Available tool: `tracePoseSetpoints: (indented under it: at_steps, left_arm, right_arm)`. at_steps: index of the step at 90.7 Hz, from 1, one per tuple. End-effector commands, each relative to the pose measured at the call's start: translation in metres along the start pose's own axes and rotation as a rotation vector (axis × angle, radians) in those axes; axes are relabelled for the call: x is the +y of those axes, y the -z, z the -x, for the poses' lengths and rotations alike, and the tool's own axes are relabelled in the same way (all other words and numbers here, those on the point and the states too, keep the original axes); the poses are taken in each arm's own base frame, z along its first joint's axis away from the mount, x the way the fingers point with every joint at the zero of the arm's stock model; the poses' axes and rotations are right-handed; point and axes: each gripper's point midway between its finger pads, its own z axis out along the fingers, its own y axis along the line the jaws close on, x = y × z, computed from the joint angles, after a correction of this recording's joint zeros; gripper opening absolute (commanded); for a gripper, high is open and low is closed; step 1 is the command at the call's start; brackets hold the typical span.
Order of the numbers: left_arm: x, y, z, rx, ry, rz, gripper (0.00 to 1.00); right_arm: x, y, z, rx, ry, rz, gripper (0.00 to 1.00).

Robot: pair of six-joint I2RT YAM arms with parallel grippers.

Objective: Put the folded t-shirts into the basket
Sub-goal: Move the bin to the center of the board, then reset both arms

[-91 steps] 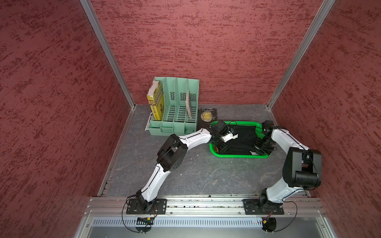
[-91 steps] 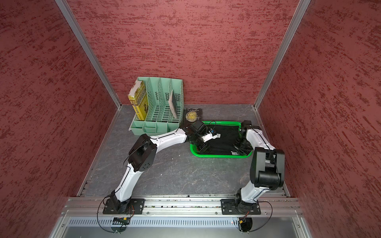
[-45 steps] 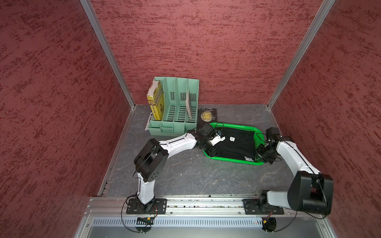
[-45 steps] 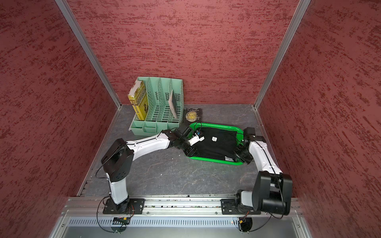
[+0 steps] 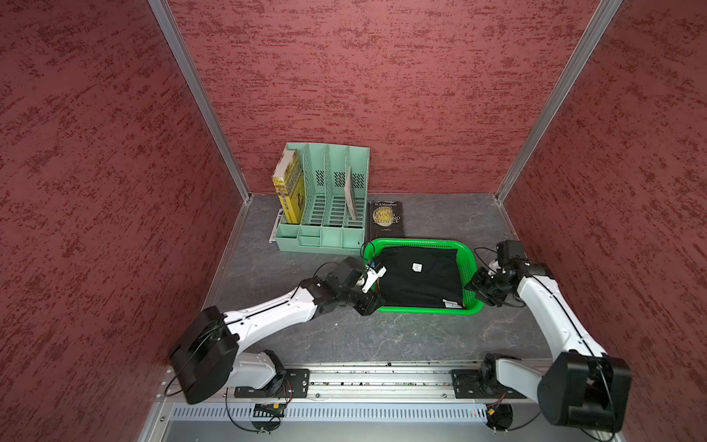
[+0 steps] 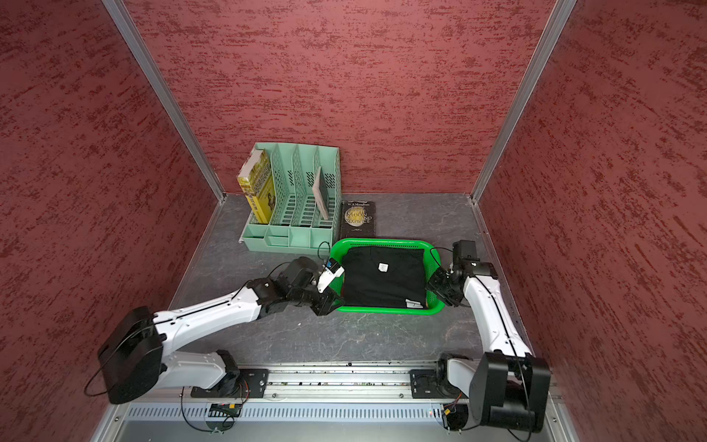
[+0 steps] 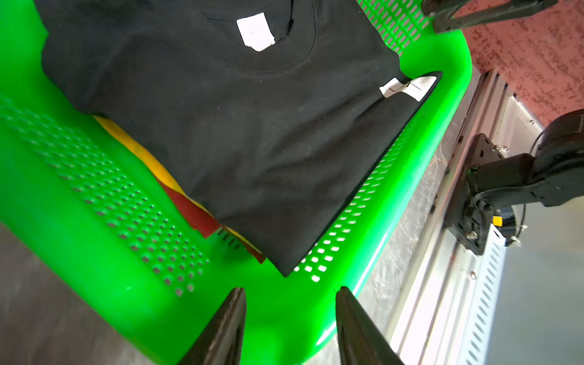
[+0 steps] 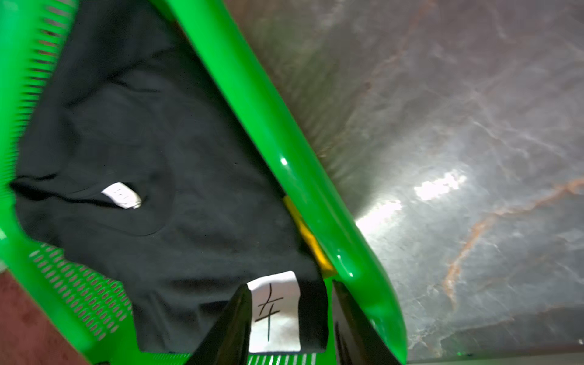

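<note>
The green basket (image 5: 421, 242) sits on the grey table right of centre. A folded black t-shirt (image 5: 419, 279) lies on top inside it. In the left wrist view the yellow t-shirt (image 7: 132, 145) and the dark red t-shirt (image 7: 192, 211) peek out from under the black one (image 7: 252, 126). My left gripper (image 7: 289, 290) is open over the basket's front left corner (image 5: 373, 296), with only green rim showing between its fingers. My right gripper (image 8: 290, 284) is open at the front right corner (image 5: 476, 289), its fingers either side of the shirt's white marked patch (image 8: 275, 313).
A mint-green file organizer (image 5: 325, 206) with a yellow book (image 5: 289, 187) stands at the back. A black paperback (image 5: 386, 220) lies flat between it and the basket. Red walls close in on three sides, and a metal rail (image 5: 382, 382) runs along the front.
The right gripper has gone from shut to open. The basket swung askew, then settled a little nearer the front and left. Both arms drew back to its front corners.
</note>
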Motion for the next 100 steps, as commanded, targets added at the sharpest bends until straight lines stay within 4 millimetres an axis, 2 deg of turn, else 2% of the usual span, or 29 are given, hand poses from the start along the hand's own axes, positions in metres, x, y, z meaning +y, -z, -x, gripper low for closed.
tracePoseSetpoints:
  at_steps: [1, 7, 12, 16, 22, 29, 34, 37, 39, 43, 46, 53, 60, 67, 72, 78, 85, 90, 96, 100]
  left_arm:
    - [0.042, 0.010, -0.066, 0.144, 0.180, 0.204, 0.51]
    - [0.052, 0.022, -0.061, 0.086, 0.209, 0.261, 0.50]
    - [0.061, 0.033, -0.055, 0.035, 0.232, 0.312, 0.51]
    - [0.067, 0.045, -0.048, -0.018, 0.248, 0.349, 0.54]
    - [0.069, 0.061, -0.036, -0.099, 0.265, 0.368, 0.54]
    - [0.072, 0.092, -0.016, -0.254, 0.286, 0.398, 0.52]
    - [0.075, 0.118, -0.003, -0.383, 0.274, 0.425, 0.53]
    - [0.078, 0.134, 0.004, -0.467, 0.258, 0.446, 0.60]
    - [0.077, 0.145, 0.010, -0.526, 0.241, 0.446, 0.71]
    - [0.081, 0.165, 0.022, -0.643, 0.225, 0.475, 0.96]
    - [0.087, 0.180, 0.027, -0.717, 0.224, 0.516, 1.00]
    - [0.104, 0.200, 0.033, -0.795, 0.213, 0.635, 1.00]
    - [0.131, 0.202, 0.034, -0.784, 0.232, 0.759, 1.00]
    - [0.168, 0.191, 0.023, -0.741, 0.324, 0.838, 1.00]
    - [0.197, 0.184, 0.011, -0.710, 0.388, 0.868, 1.00]
    - [0.219, 0.178, 0.003, -0.669, 0.432, 0.848, 1.00]
    - [0.227, 0.180, 0.009, -0.700, 0.419, 0.760, 1.00]
    - [0.227, 0.184, 0.016, -0.728, 0.357, 0.720, 1.00]
    - [0.221, 0.176, 0.019, -0.703, 0.156, 0.700, 1.00]
    - [0.224, 0.173, 0.016, -0.702, 0.067, 0.738, 1.00]
  right_arm:
    - [0.040, 0.025, 0.006, -0.094, 0.121, 0.161, 0.54]
    - [0.035, 0.036, 0.017, -0.167, 0.128, 0.112, 0.57]
    - [0.024, 0.042, 0.028, -0.225, 0.114, 0.035, 0.58]
    - [0.019, 0.041, 0.032, -0.244, 0.114, 0.006, 0.60]
    - [0.023, 0.037, 0.036, -0.261, 0.164, 0.026, 0.61]
    - [0.020, 0.037, 0.044, -0.315, 0.185, 0.008, 0.65]
    - [0.013, 0.042, 0.052, -0.384, 0.156, -0.025, 0.76]
    - [0.011, 0.047, 0.058, -0.436, 0.155, -0.033, 0.84]
    - [0.009, 0.050, 0.060, -0.465, 0.160, -0.038, 0.94]
    - [0.007, 0.060, 0.069, -0.550, 0.163, -0.044, 0.98]
    - [0.005, 0.068, 0.075, -0.620, 0.161, -0.051, 0.98]
    - [0.003, 0.082, 0.085, -0.760, 0.186, -0.040, 0.98]
    - [-0.001, 0.089, 0.092, -0.891, 0.238, -0.045, 0.98]
    - [-0.002, 0.088, 0.093, -0.994, 0.300, -0.020, 0.98]
    - [0.010, 0.082, 0.089, -1.053, 0.378, 0.072, 0.98]
    - [0.029, 0.076, 0.079, -1.134, 0.534, 0.204, 0.98]
    - [0.039, 0.060, 0.069, -1.185, 0.677, 0.277, 0.98]
    - [0.033, 0.041, 0.074, -1.139, 0.689, 0.231, 0.98]
    - [0.030, 0.019, 0.080, -1.083, 0.686, 0.205, 0.98]
    - [0.035, 0.013, 0.082, -1.092, 0.715, 0.231, 0.98]
